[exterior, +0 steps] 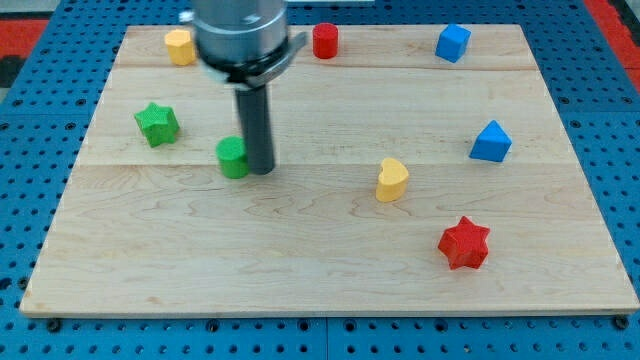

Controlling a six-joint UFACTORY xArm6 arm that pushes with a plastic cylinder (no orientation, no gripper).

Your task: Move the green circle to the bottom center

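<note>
The green circle (232,157) lies on the wooden board (330,270), left of the middle. My tip (260,168) rests on the board right beside the green circle, at its right side, touching or nearly touching it. The rod rises from there to the arm's grey body at the view's top.
A green star (157,124) sits at the left. A yellow block (180,46), a red cylinder (325,41) and a blue block (452,43) line the top edge. A blue block (490,142), a yellow heart (391,180) and a red star (464,243) lie at the right.
</note>
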